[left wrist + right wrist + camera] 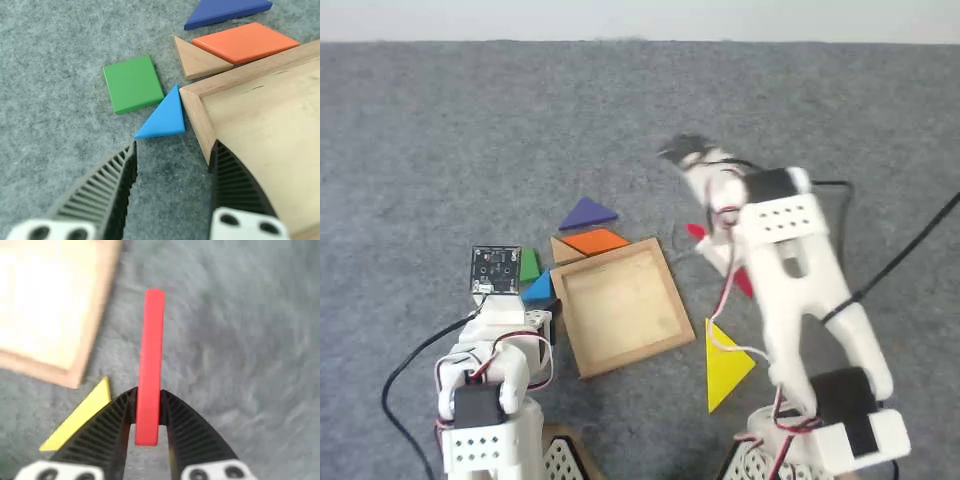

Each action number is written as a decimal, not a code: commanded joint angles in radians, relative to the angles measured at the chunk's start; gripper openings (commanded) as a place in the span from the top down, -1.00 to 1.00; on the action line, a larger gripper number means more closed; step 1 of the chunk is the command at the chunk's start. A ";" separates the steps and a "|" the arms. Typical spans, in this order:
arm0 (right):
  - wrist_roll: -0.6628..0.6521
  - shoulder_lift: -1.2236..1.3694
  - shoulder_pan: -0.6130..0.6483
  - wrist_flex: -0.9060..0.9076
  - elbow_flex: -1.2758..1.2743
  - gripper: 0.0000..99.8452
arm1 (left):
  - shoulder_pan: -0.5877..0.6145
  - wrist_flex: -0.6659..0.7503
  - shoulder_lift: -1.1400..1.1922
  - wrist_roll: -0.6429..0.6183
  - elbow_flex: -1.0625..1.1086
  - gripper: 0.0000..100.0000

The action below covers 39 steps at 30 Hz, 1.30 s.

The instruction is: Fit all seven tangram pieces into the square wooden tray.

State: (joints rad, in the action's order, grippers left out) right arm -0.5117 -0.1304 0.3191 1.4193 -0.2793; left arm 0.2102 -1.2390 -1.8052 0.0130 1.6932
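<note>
Here the right gripper pinches a flat red piece edge-on. The left gripper, ribbed jaws spread, sits by the blue triangle, nine o'clock of the wooden tray.

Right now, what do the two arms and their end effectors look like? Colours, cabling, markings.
The left arm and right arm have white shells with rows of small holes, and black servo blocks. Thin red and white wires loop at the joints; thick black cables trail off. The left end effector and right end effector have black ribbed fingers on white bases.
</note>
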 commanded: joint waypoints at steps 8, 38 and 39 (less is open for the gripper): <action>-0.183 0.194 0.321 -0.140 0.157 0.98 | 0.002 -0.005 -0.018 0.005 -0.010 0.53; -0.720 0.493 0.449 -0.298 0.302 0.89 | 0.002 -0.005 -0.018 0.005 -0.010 0.53; -0.720 0.473 0.449 -0.266 0.302 0.84 | 0.002 -0.005 -0.018 0.005 -0.010 0.53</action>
State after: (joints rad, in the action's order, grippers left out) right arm -1.2190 0.4020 0.7626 1.0587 -0.0184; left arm 0.2102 -1.2390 -1.8052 0.0130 1.6932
